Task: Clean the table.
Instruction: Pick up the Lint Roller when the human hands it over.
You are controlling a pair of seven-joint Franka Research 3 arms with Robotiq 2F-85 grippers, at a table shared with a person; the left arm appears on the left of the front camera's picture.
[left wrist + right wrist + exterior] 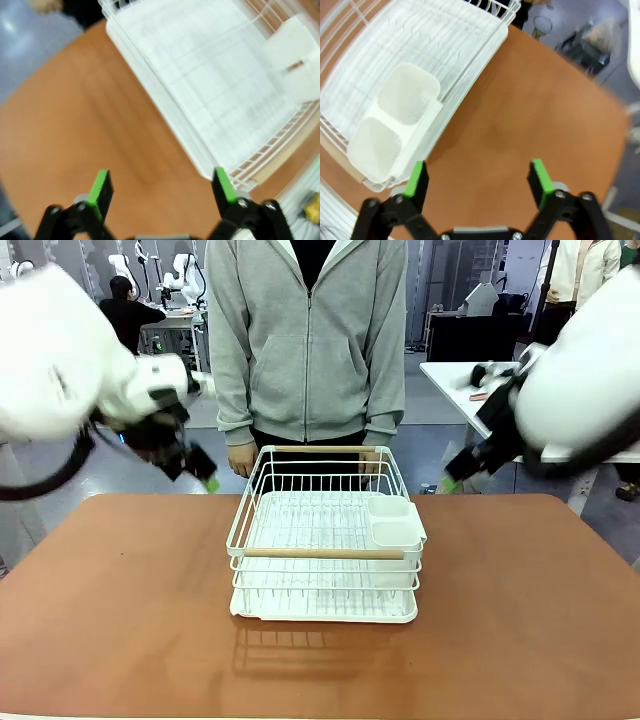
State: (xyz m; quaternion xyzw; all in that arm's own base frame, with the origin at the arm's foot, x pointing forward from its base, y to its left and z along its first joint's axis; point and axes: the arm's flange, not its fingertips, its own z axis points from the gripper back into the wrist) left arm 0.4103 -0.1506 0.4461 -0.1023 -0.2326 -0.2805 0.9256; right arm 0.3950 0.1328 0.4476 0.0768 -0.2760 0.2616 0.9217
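Note:
The table (120, 620) has a matte reddish-brown top and fills the near half of the front view. My left gripper (203, 477) hangs over its far left edge, blurred. In the left wrist view my left gripper (161, 187) is open above bare table (90, 110), with nothing between its green pads. My right gripper (457, 477) hovers over the far right edge. In the right wrist view my right gripper (477, 177) is open over bare table (530, 115), empty too.
A white wire rack (325, 545) with wooden handles stands mid-table, a white two-cup holder (395, 125) in its right corner. A person in a grey hoodie (308, 340) stands right behind the rack. A glossy white table (455, 380) is at back right.

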